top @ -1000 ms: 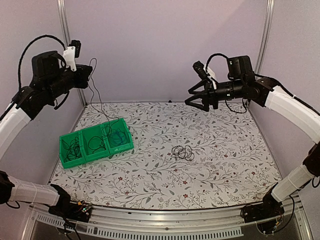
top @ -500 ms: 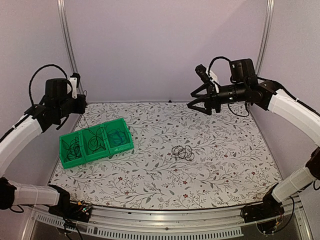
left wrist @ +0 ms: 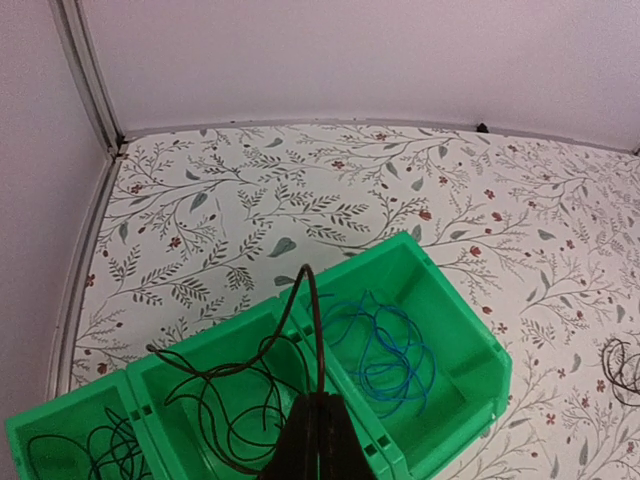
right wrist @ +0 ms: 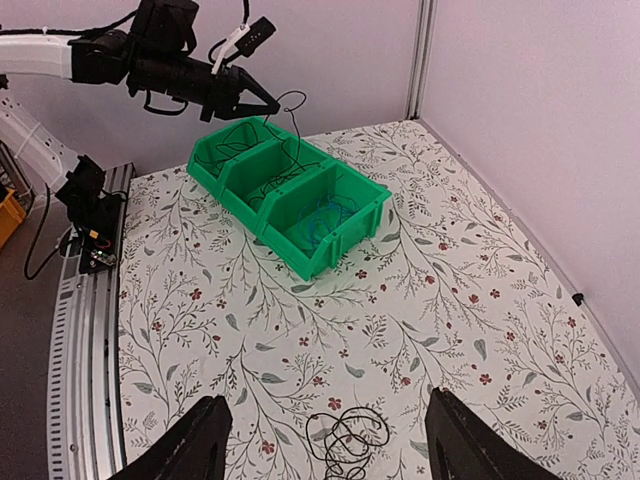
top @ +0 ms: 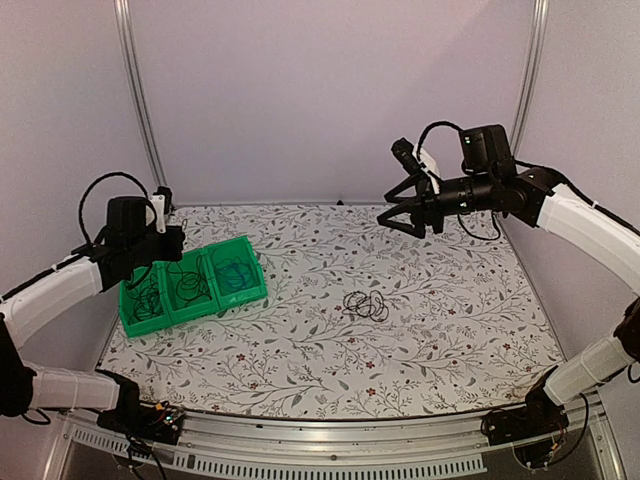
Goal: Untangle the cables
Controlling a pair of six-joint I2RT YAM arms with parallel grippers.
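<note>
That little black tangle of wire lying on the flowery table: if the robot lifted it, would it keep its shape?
Probably not: the black tangle is very thin wire in loose loops, so it would likely droop and stretch out. It looks light, so a push would likely slide it across the table.

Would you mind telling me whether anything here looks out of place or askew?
One black cable bundle lies loose on the table, outside the green bin. A black cable rises from its middle compartment into the left gripper.

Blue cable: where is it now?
In the top view, the blue cable lies in the rightmost compartment of the green bin, on the left of the table.
</note>
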